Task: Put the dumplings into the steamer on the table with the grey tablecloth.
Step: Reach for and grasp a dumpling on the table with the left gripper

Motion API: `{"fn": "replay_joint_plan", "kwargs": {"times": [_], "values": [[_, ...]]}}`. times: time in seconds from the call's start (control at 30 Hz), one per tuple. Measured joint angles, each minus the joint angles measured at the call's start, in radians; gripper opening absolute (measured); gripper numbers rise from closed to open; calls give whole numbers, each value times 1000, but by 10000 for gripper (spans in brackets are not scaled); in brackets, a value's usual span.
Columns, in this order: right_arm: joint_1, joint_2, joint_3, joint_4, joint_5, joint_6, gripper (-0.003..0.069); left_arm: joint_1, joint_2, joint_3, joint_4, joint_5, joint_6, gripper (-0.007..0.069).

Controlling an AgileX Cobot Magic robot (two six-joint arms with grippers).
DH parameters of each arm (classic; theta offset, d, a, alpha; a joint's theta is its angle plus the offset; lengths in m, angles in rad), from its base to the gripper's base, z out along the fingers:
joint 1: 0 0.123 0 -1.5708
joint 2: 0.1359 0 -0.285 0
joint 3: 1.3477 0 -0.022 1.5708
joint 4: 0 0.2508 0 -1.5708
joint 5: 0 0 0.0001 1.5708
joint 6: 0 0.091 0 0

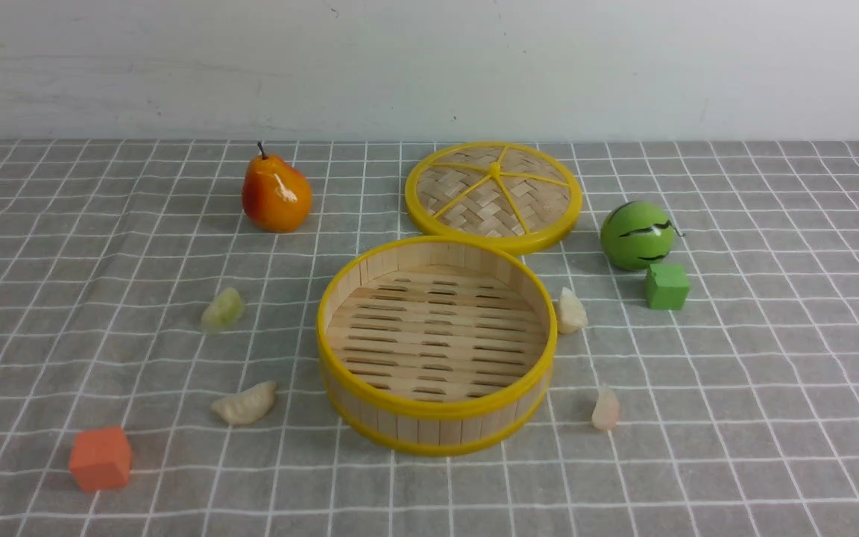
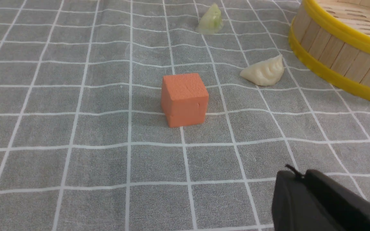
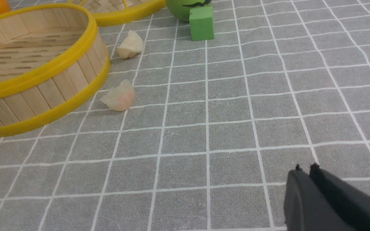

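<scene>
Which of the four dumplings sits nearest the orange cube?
The cream-white dumpling on the steamer's front left. The green dumpling lies farther back, and the other two sit right of the steamer.

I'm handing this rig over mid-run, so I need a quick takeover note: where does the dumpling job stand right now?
Grippers: left gripper and right gripper both have jaws shut, holding nothing.
Round bamboo steamer with yellow rims: empty, on the grey grid tablecloth.
Left of it: pale green dumpling, nearer cream-white dumpling.
Right of it: farther cream-white dumpling, pinkish dumpling.
Done: nothing yet.
Left: all four dumplings into the steamer.
</scene>
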Motion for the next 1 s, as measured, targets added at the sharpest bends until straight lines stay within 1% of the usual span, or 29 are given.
{"fn": "replay_joint_plan", "kwargs": {"times": [1.0], "values": [[0, 0, 0, -8, 0, 0, 76, 0, 0, 0, 12, -6, 0, 42]]}}
